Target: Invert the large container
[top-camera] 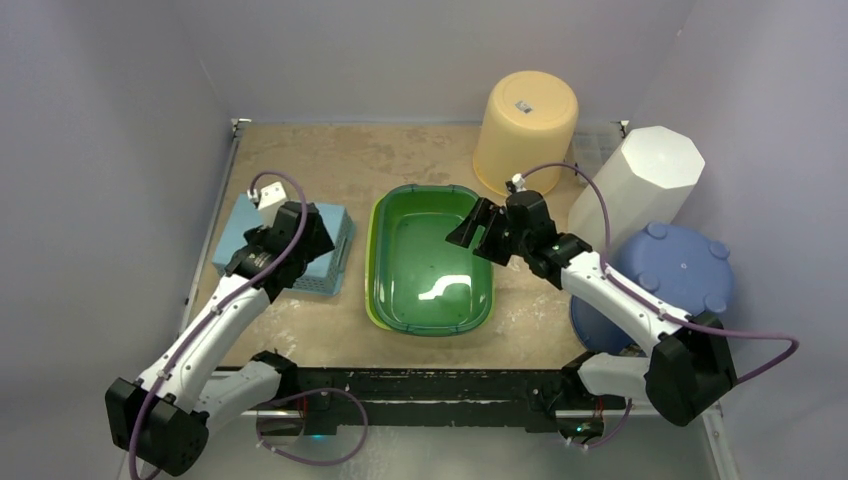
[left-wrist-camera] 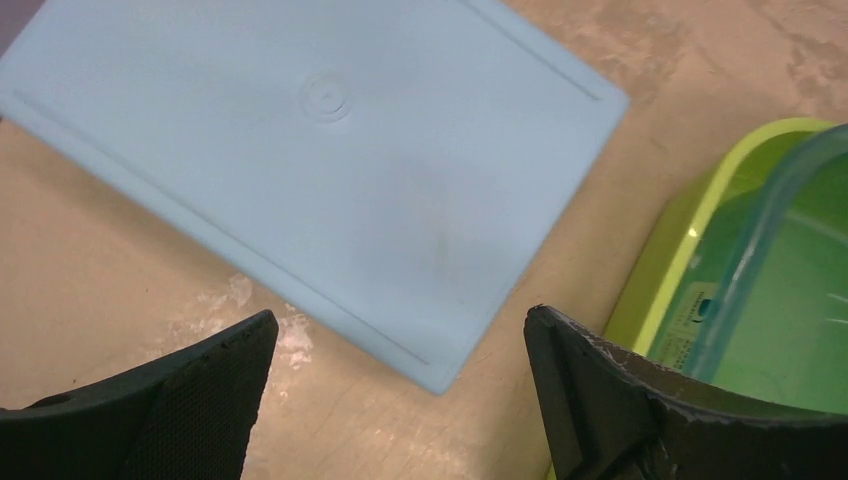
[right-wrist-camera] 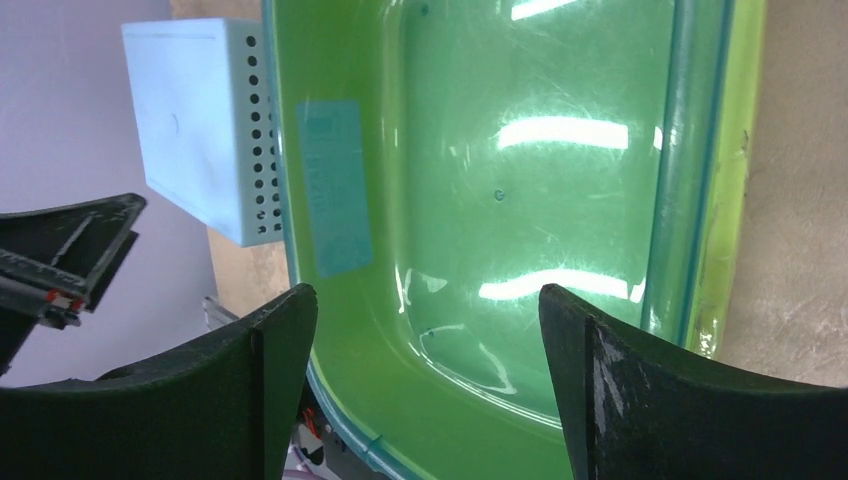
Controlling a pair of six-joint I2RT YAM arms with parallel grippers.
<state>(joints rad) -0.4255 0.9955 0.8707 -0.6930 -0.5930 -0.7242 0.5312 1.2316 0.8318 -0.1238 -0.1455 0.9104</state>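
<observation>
The large container, a green see-through tub (top-camera: 430,250), stands open side up in the middle of the table, on what looks like a lime-green one. My right gripper (top-camera: 475,232) hovers over its far right part, open with nothing between its fingers. In the right wrist view the tub (right-wrist-camera: 520,200) fills the frame below the right gripper (right-wrist-camera: 428,300). My left gripper (top-camera: 312,240) is open and empty above the near right corner of an upside-down light blue basket (top-camera: 330,255). In the left wrist view the gripper (left-wrist-camera: 400,335) hangs over that corner (left-wrist-camera: 330,170), with the tub's rim (left-wrist-camera: 700,220) at right.
A yellow bucket (top-camera: 526,130) stands upside down at the back. A white eight-sided bin (top-camera: 648,185) and an upside-down blue round tub (top-camera: 670,275) crowd the right side. Grey walls close in the table on three sides.
</observation>
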